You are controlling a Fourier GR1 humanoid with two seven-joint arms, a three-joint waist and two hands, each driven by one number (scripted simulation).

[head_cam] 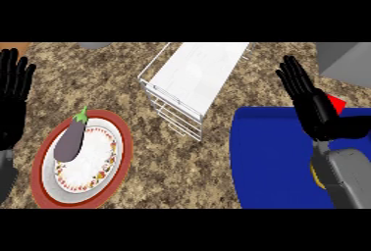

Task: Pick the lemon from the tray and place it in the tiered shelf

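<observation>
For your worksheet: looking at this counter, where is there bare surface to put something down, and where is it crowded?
Bare counter lies between the plate carrying the eggplant and the blue tray, below the wire tiered shelf. Another patch lies left of the shelf, above the plate. The right is crowded: the right hand hangs over the tray.

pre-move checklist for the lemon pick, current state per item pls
1. Lemon located: cannot tell. Only a yellow sliver shows beside the right forearm, over the blue tray.
2. Right hand free: ok. Fingers straight, holding nothing, above the tray's far right part.
3. Left hand out of the way: ok. Open, resting at the left edge.
4. Tiered shelf ready: ok. White wire shelf, upright at the counter's middle, nothing seen on its top tier.
5. Path from tray to shelf: ok. Bare counter between them.
6. Distractor: ok. Eggplant lies on the plate, far left.
</observation>
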